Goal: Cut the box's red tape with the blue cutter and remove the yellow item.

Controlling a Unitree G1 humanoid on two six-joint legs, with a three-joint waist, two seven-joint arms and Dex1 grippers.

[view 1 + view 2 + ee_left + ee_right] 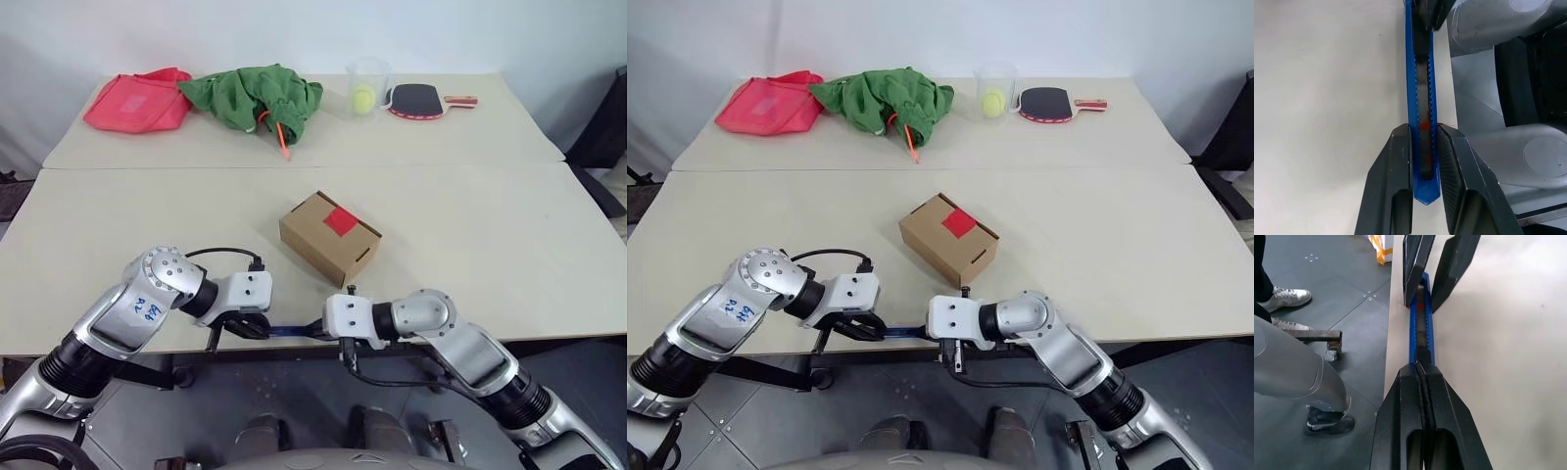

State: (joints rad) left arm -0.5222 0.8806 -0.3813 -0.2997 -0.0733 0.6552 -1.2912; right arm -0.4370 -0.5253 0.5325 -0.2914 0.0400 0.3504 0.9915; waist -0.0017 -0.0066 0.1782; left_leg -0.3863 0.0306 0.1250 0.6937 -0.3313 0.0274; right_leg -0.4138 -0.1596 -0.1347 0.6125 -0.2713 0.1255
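Note:
The box [329, 238], a small brown carton, stands shut in the middle of the near table with the red tape [340, 221] square on its top. The blue cutter [294, 332] hangs level over the table's near edge, held at both ends. My left gripper [257, 330] is shut on one end; in the left wrist view its fingers [1400, 147] clamp the cutter [1420, 98] from both sides. My right gripper [1421, 366] is shut on the cutter's [1420, 328] other end. Both grippers are in front of the box, apart from it. The yellow item is in the clear cup.
Along the far table lie a pink-red bag [137, 101], a green cloth [257, 95] with an orange stick [281, 139], a clear cup [367, 86] holding a yellow-green ball, and a paddle [416, 100]. A person's shoes [1288, 296] stand on the floor beside the table edge.

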